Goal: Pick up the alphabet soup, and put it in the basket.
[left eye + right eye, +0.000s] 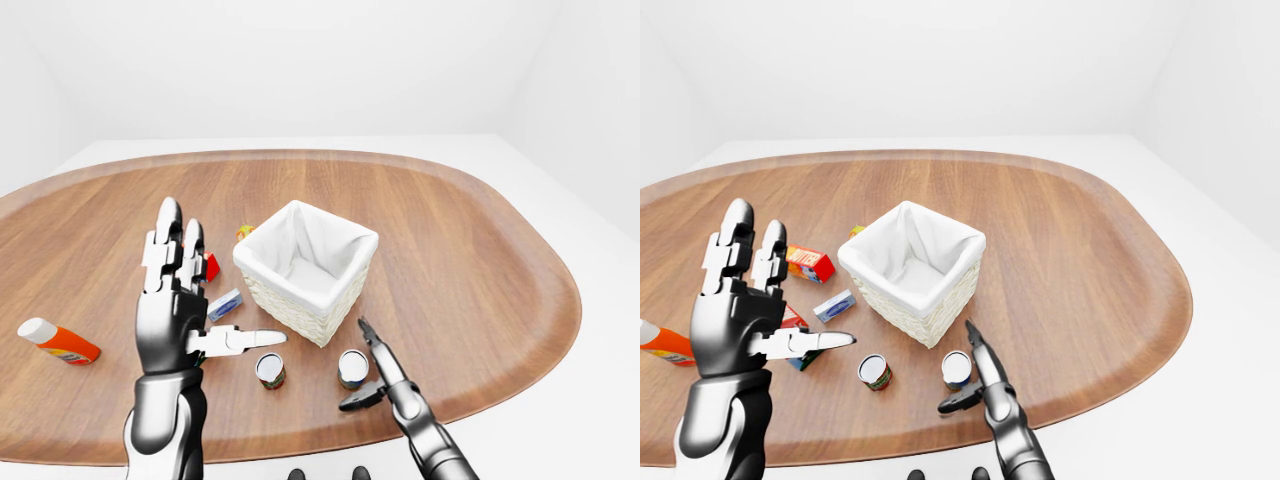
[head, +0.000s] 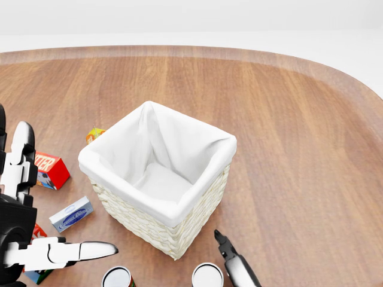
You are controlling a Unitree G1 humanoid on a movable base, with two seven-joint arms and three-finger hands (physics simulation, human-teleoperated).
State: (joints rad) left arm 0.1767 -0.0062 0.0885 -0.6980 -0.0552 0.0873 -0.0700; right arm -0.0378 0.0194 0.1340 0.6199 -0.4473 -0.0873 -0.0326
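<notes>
Two cans stand upright below the basket: one with a green and red label (image 1: 270, 370) and one with a paler label (image 1: 352, 367). I cannot tell which of them is the alphabet soup. The wicker basket (image 1: 291, 303) has a white cloth lining and nothing in it. My right hand (image 1: 363, 371) is open just right of the paler can, one finger (image 1: 371, 345) pointing up past it and the thumb below it. My left hand (image 1: 200, 310) is raised and open, left of the basket, holding nothing.
Left of the basket lie a red box (image 2: 49, 169), a small blue and white box (image 2: 72, 214) and a small orange and yellow item (image 2: 94, 134). An orange bottle with a white cap (image 1: 58, 341) lies far left. The table's near edge (image 1: 300, 448) runs just below the cans.
</notes>
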